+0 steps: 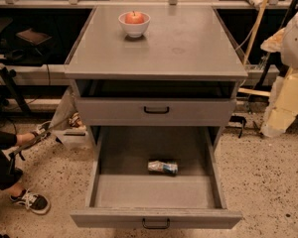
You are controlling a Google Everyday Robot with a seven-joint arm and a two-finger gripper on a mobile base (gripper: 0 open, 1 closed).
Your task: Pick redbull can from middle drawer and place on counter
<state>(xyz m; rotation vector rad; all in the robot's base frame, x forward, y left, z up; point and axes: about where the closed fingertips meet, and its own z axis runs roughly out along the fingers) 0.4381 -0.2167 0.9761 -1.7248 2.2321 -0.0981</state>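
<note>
Silver-blue redbull can (163, 167) lies sideways in the open middle drawer (154, 217). The gripper (287, 103) is probably that pale shape off the counter's (188, 43) right edge, can't tell if it's open or closed.

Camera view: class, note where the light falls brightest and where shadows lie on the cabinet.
In the camera view, the counter is lit brightest, from above, with a soft shadow under the white bowl; the recess beneath the counter is near black; the middle drawer floor is dimmer, its redbull can catching a small glint; the gripper is at the right edge of this view.
</note>
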